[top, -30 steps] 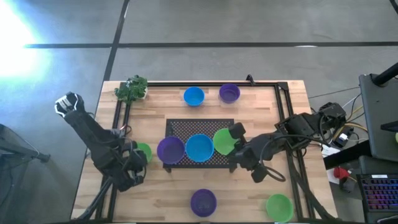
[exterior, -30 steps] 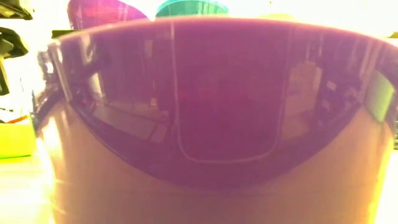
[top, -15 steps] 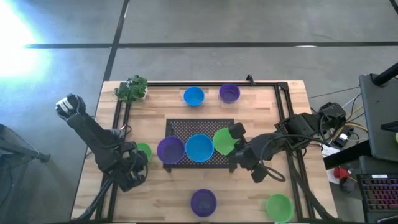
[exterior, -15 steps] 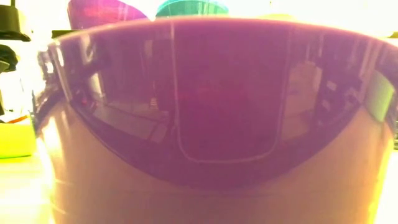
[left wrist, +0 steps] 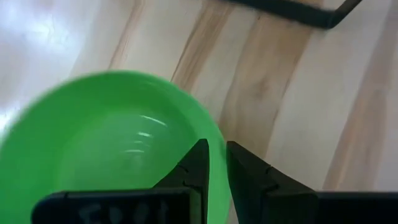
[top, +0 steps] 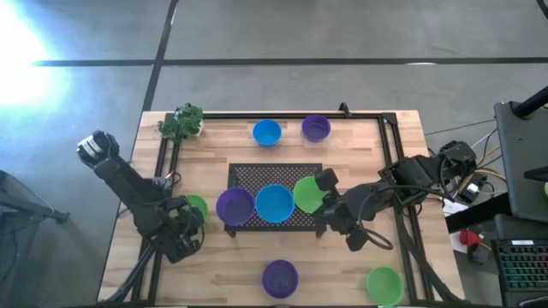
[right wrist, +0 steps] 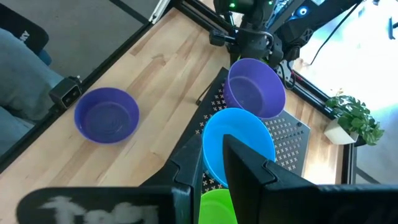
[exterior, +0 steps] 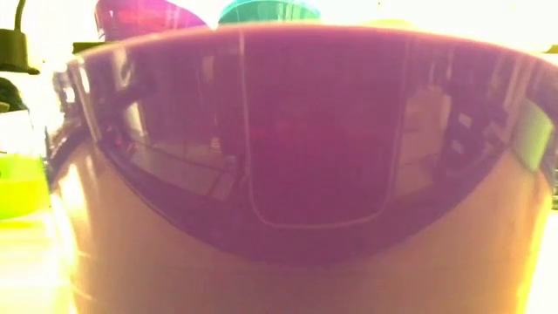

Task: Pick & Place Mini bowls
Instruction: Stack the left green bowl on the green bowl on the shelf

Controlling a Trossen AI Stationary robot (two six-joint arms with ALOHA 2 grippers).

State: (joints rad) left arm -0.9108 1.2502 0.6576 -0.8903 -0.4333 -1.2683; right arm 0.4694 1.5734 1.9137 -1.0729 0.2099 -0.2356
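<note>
Several mini bowls stand on the wooden table. A purple bowl [top: 234, 206] and a blue bowl [top: 275, 203] sit on the black mesh mat [top: 274, 174]. My left gripper [left wrist: 216, 163] is at the table's left side, part open around the rim of a lime green bowl [top: 198, 207], not yet shut on it. My right gripper [top: 318, 198] hangs over the mat's right part, shut on a second green bowl [top: 305, 193], which overlaps the blue one from above. More bowls rest on their bases: blue [top: 267, 132] and purple [top: 316, 127] at the far edge, purple [top: 280, 276] and green [top: 384, 283] at the near edge. My left gripper has the green bowl's rim [left wrist: 217, 144] between its two fingers, one inside the bowl and one outside. The fingers come steeply from above. Whether the bowl's base rests on the table, I cannot tell. My right gripper holds the other green bowl by its edge [right wrist: 216, 208], slanting down from the table's right. Its own fingers hide the place of contact. The bowl sits above the mat beside the blue bowl [right wrist: 236, 146].
A small leafy plant [top: 181, 121] stands at the far left corner. Black rails [top: 282, 115] frame the work area. In the low view the near purple bowl [exterior: 296, 148] fills almost the whole picture. Bare wood lies between the mat and the near edge.
My left gripper has sunk a little toward the table with the green bowl's rim between its fingers, tipping slightly. The right arm and the other bowls have kept still.
</note>
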